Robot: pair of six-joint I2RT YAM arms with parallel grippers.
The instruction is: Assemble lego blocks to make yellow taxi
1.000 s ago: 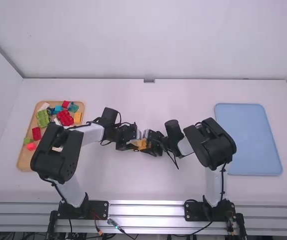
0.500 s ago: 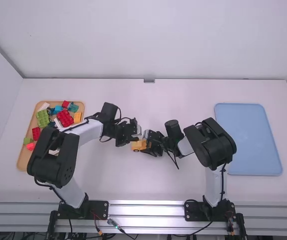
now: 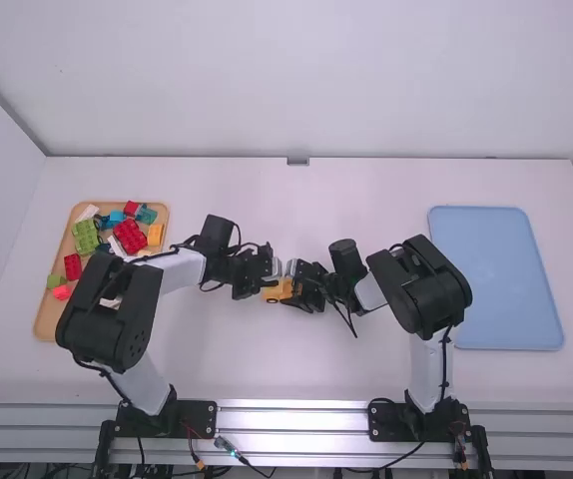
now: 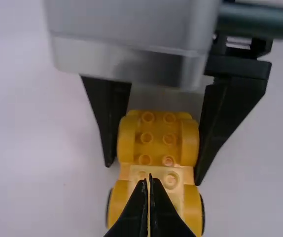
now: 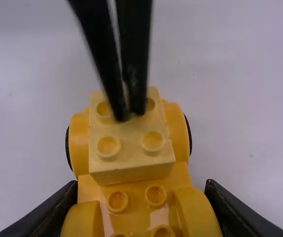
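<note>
My left gripper (image 3: pixel 270 283) is at mid-table, shut, its tips over one end of the yellow car (image 3: pixel 283 291). The right gripper (image 3: pixel 297 283) faces it and holds the car. In the left wrist view the left gripper (image 4: pixel 150 178) has its fingers together with nothing between them, and the car (image 4: pixel 157 140) stands between the other gripper's fingers. In the right wrist view a pale yellow brick (image 5: pixel 130 144) lies across the wheeled end, the left fingertips over its studs. The right gripper (image 5: pixel 142 190) is shut on both sides of the orange-yellow body (image 5: pixel 136 200).
A wooden tray (image 3: pixel 50 321) with several coloured bricks stands on the left, partly beneath the left arm. A blue tray (image 3: pixel 496 279) lies at the right, beyond the right arm's elbow.
The left gripper backed off leftward from the car, baring more of it, then came back over its end. The right gripper has stayed still with the car.
</note>
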